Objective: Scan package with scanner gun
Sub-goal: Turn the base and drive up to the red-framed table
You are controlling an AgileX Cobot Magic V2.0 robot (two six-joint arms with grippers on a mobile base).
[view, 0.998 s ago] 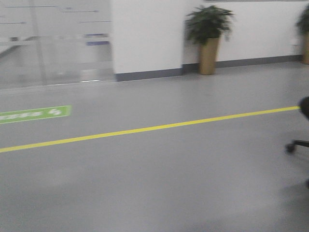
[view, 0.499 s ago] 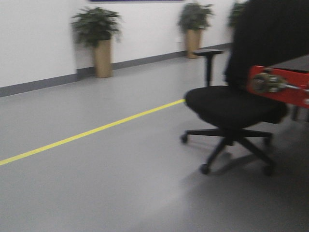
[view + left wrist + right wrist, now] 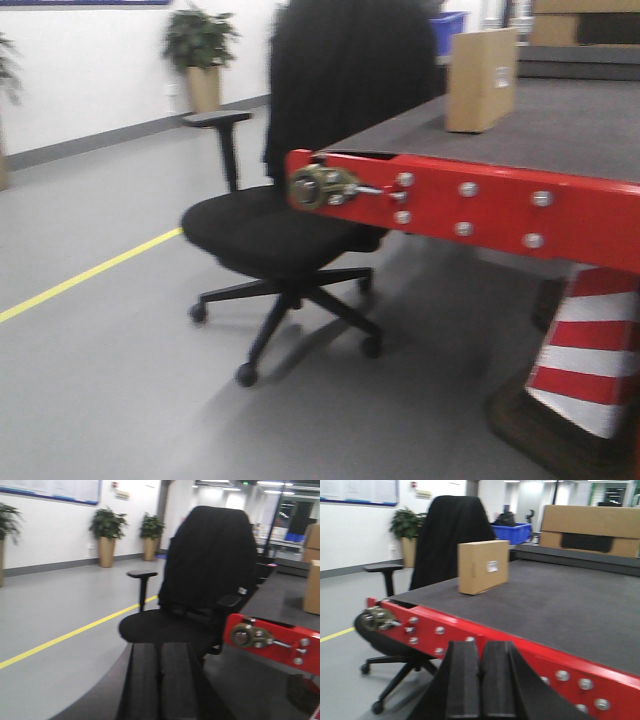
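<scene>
Looked like approach: package (image 3: 483, 566) stood on the table (image 3: 560, 610), scanner gun unseen. The left gripper (image 3: 160, 650) and right gripper (image 3: 480, 647) were closed, empty. Next: probably find and grasp it.

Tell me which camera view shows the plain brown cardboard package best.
Right wrist view: the plain brown cardboard package stands whole, white label facing the camera. The front view shows it small and blurred; the left wrist view only a cropped brown box, perhaps it.
</scene>
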